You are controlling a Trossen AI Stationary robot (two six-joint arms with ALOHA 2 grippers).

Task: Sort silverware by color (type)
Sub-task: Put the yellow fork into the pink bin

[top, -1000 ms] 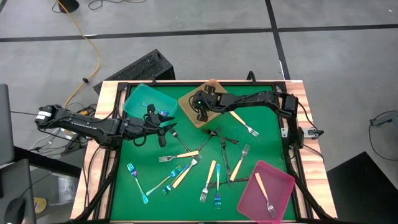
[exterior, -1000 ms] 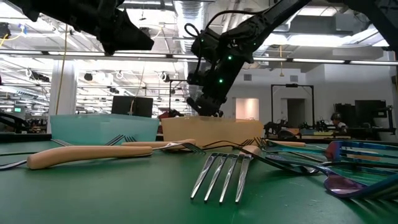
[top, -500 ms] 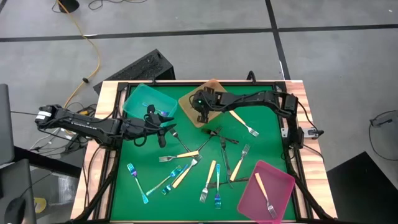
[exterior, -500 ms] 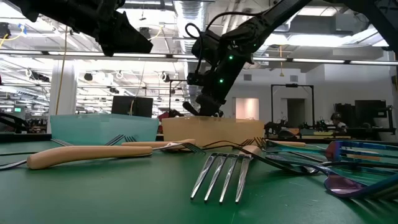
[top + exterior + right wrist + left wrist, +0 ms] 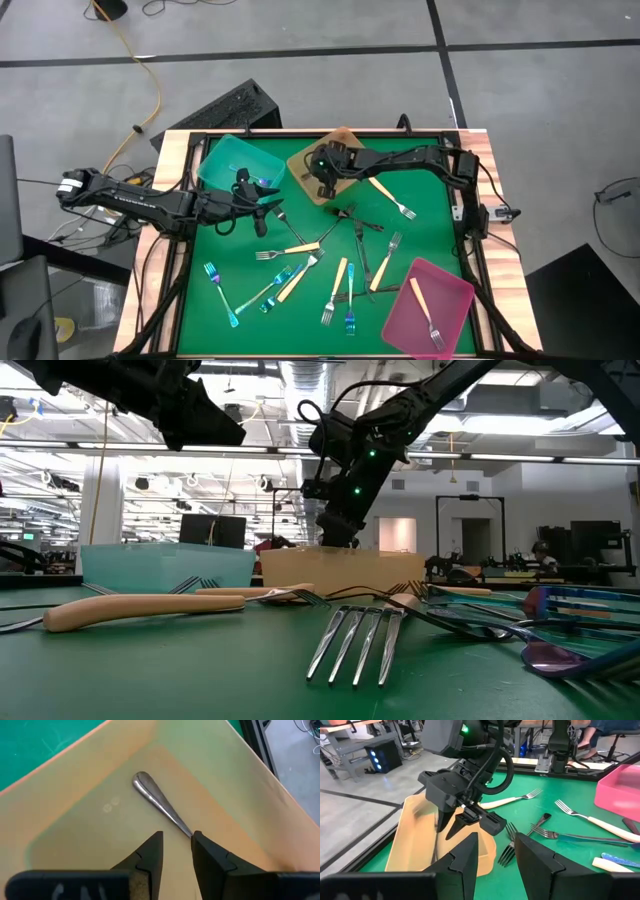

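My right gripper (image 5: 320, 180) hangs over the amber tray (image 5: 342, 142), fingers pointing down and a little apart (image 5: 177, 836). A dark grey utensil (image 5: 157, 800) lies slanting on the tray floor. Its rounded handle end points away from the fingers, and its other end runs behind one fingertip (image 5: 196, 839). My left gripper (image 5: 264, 208) hovers open beside the teal tray (image 5: 225, 165), nothing between its fingers (image 5: 496, 845). Blue, grey and cream-handled forks (image 5: 300, 248) lie scattered on the green mat. My right gripper stands over the dark grey utensil's near end (image 5: 187, 831), which goes out of sight behind one finger. The utensil is much thinner than the gap between the fingers, and I cannot tell whether the finger touches it.
The pink tray (image 5: 445, 318) at the near right corner holds one cream-handled fork (image 5: 420, 295). A blue piece (image 5: 262, 183) shows at the teal tray's rim. Most loose forks lie in the mat's middle and near part (image 5: 355, 640). A black frame (image 5: 470, 200) edges the table.
The dark utensil that stuck out slanting below my right gripper's tips in the low view has gone down behind the amber tray's wall. My right gripper stays over that tray, shifted only slightly. My left arm has kept still.
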